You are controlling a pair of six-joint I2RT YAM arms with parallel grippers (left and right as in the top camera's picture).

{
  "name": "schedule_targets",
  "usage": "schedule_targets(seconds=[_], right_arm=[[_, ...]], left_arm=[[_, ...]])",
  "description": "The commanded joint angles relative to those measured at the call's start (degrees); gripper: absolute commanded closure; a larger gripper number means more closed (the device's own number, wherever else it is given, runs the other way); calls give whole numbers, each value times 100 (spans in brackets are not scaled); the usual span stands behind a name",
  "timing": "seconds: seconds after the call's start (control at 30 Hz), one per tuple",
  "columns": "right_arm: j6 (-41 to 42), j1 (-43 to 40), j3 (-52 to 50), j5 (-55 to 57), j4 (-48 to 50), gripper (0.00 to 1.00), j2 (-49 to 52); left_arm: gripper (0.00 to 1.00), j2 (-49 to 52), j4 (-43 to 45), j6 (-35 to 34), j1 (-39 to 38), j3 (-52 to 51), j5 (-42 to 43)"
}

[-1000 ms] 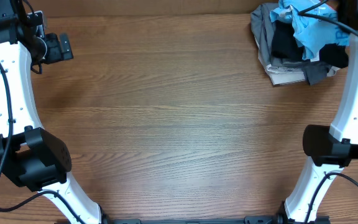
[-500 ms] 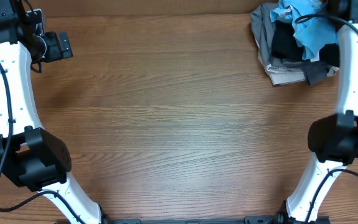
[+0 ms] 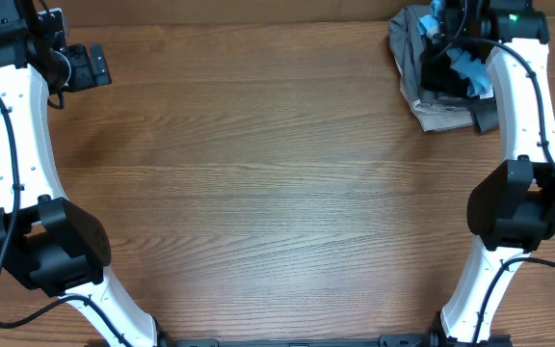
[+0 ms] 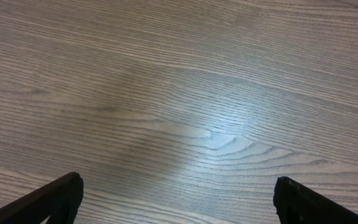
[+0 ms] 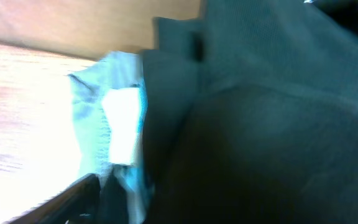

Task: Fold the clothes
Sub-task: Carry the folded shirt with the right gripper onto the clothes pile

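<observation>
Wood-grain table [image 3: 258,173] was recorded from overhead, bare across its middle. The left gripper [image 3: 92,66] was noted over bare wood at the far-left corner, well apart from any cloth. A heap [image 3: 432,114] of garments was logged at the far-right corner. The black T-shirt [image 3: 439,72] was seen bunched in the middle of that heap. Grey garments [image 3: 408,53] were seen beside and under it, and a light blue garment [image 3: 472,71] was draped against its right side. The right gripper [image 3: 451,24] was found low over the top of the heap, its fingertips hidden among cloth and cables.

Left wrist view: only the table was seen below. The two dark fingertips [image 4: 55,202] were observed at opposite lower corners of the frame, spread wide, with nothing between them.

Right wrist view: the frame was blurred. Dark fabric, probably the black T-shirt, was seen filling the centre and right. The light blue garment was noted to its left, with a white patch [image 5: 123,134] on it. Overexposed table was noted further left. One dark finger [image 5: 73,196] was made out at the lower left, lying against the blue cloth. The other finger was not seen, but the right jaws were spread, not pinching fabric.
</observation>
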Motion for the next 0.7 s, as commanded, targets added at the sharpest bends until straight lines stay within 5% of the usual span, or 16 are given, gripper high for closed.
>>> schedule_targets(seconds=[0.0, 0.07, 0.43, 0.67], right_arm=[[577, 17, 590, -463, -127, 10, -452], [575, 22, 920, -826, -328, 0, -632], [579, 184, 1644, -3609, -1923, 0, -1917], [575, 909, 1600, -4948, -2026, 0, -1971]], left_arm=[[0, 72, 22, -55, -48, 109, 39], [0, 72, 20, -55, -48, 109, 39], [0, 72, 11, -52, -48, 109, 39], [0, 72, 9, -52, -48, 109, 39]])
